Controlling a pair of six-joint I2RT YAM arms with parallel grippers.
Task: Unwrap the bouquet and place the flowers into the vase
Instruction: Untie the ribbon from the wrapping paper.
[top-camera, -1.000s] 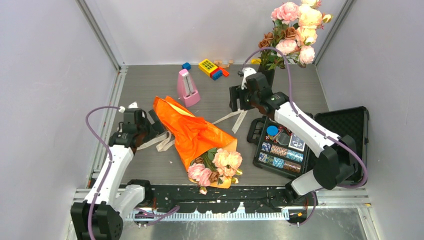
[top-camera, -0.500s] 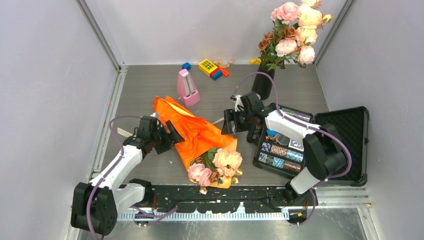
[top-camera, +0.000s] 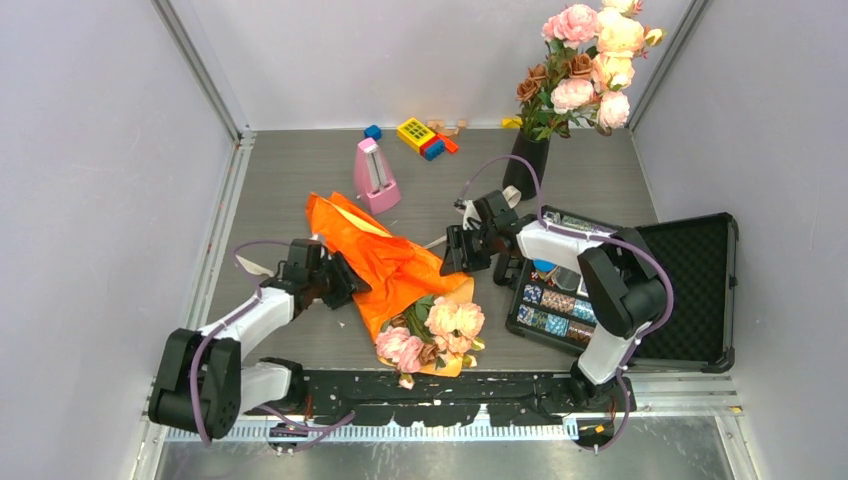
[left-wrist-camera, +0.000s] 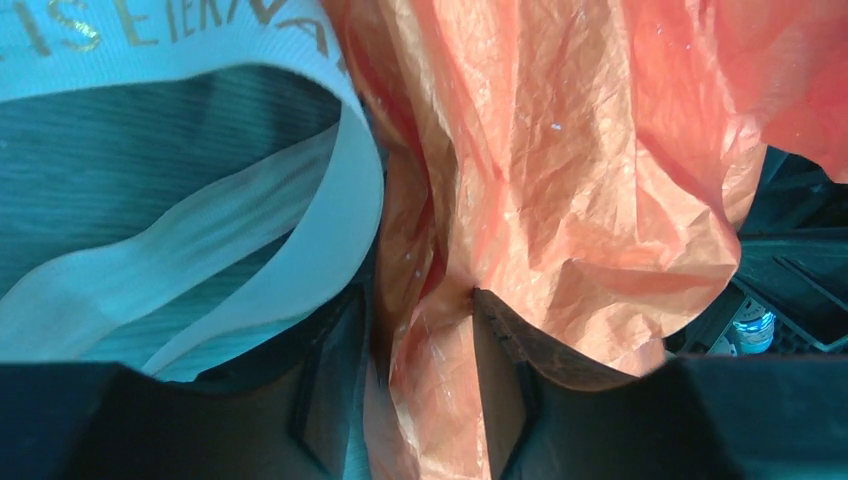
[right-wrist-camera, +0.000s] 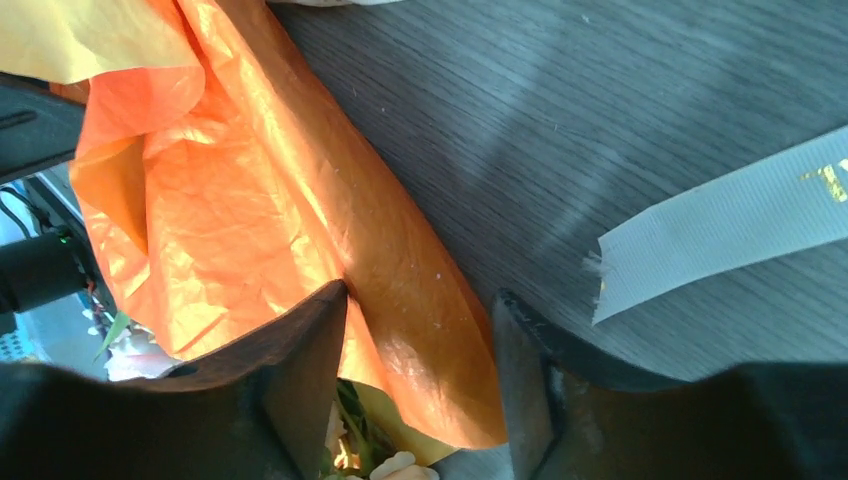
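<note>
The bouquet (top-camera: 395, 270) lies on the table, its orange paper (left-wrist-camera: 560, 150) crinkled and its pink and peach flowers (top-camera: 432, 335) pointing at the near edge. My left gripper (top-camera: 345, 283) is at the paper's left side. A loose fold fills the gap between its half-closed fingers (left-wrist-camera: 500, 370). My right gripper (top-camera: 452, 255) straddles the paper's right edge (right-wrist-camera: 400, 260), open, with table showing beside one finger (right-wrist-camera: 520, 380). The cream ribbon (left-wrist-camera: 200, 250) lies loose beside the paper. The black vase (top-camera: 527, 165) stands at the back right, holding other roses.
A pink metronome (top-camera: 373, 175) stands behind the bouquet. Toy blocks (top-camera: 425, 137) lie along the back wall. An open black case (top-camera: 690, 290) with small items sits to the right, close to my right arm. A ribbon end (right-wrist-camera: 720, 230) lies on the table.
Both arms have come in to the bouquet, the right one down from near the vase. Both sets of jaws have narrowed around the orange paper.
</note>
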